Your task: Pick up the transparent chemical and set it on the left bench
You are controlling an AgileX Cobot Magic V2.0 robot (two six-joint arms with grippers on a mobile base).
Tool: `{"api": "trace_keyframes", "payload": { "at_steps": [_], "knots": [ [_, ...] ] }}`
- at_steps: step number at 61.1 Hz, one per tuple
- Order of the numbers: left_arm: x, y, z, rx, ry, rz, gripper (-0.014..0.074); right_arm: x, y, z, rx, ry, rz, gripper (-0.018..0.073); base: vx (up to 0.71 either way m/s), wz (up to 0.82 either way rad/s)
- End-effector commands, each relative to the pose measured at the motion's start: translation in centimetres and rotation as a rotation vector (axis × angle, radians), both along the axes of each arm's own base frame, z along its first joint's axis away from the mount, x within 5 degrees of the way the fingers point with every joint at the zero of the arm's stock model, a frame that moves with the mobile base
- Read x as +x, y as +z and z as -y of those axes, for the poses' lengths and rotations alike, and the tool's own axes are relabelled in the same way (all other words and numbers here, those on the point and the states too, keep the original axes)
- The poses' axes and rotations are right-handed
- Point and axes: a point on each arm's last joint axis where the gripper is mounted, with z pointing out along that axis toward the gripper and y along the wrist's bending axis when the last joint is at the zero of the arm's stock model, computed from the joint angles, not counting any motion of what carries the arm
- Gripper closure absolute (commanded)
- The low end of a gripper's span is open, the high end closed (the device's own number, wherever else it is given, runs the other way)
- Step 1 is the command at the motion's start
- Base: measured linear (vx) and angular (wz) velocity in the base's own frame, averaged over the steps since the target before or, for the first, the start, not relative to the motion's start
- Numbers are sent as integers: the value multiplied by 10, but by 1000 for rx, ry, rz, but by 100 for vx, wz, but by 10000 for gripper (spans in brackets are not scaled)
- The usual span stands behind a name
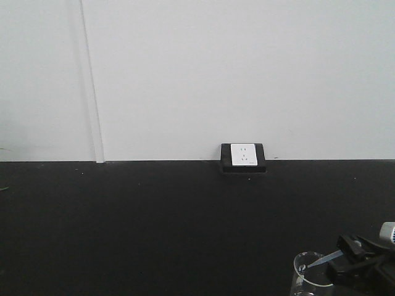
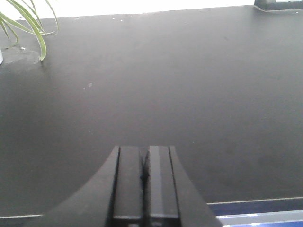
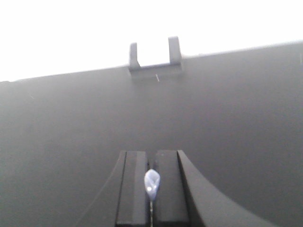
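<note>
A transparent glass beaker (image 1: pixel 308 275) stands out against the black bench (image 1: pixel 154 228) at the bottom right of the front view. My right gripper (image 1: pixel 343 254) is shut on a thin clear rod whose tip dips into it. In the right wrist view the right gripper (image 3: pixel 152 158) is closed on the thin clear rod, which shows as a bluish teardrop between the fingers. My left gripper (image 2: pixel 144 153) is shut and empty, held over bare black bench top (image 2: pixel 165 85). It does not show in the front view.
A black box with a white socket (image 1: pixel 243 157) sits at the back against the white wall; it also shows in the right wrist view (image 3: pixel 155 59). Green plant leaves (image 2: pixel 28 23) hang at the far left. The bench's front edge (image 2: pixel 255 204) runs just under the left gripper.
</note>
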Motion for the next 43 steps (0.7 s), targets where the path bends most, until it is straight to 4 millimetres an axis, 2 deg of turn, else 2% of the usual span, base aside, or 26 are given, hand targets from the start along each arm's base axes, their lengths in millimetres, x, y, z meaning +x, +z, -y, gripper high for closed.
{"api": "trace_keyframes", "payload": {
  "at_steps": [1, 9, 20, 26, 36, 43],
  "knots": [
    [-1, 3, 0, -14, -1, 81, 600, -14, 40, -3, -68, 54, 159, 564, 0, 0],
    [-1, 3, 0, -14, -1, 81, 600, -44, 64, -1, -130, 59, 164, 564, 0, 0],
    [-1, 3, 0, -14, -1, 81, 600, -92, 88, 11, -190, -30, 153, 564, 0, 0],
    [-1, 3, 0, -14, -1, 81, 600, -116, 94, 17, -200, -82, 152, 564, 0, 0],
    [-1, 3, 0, -14, -1, 81, 600, -147, 85, 23, -189, -126, 163, 562, 0, 0],
    [-1, 3, 0, -14, -1, 81, 600, -161, 77, 23, -184, -130, 200, 562, 0, 0]
  ]
}}
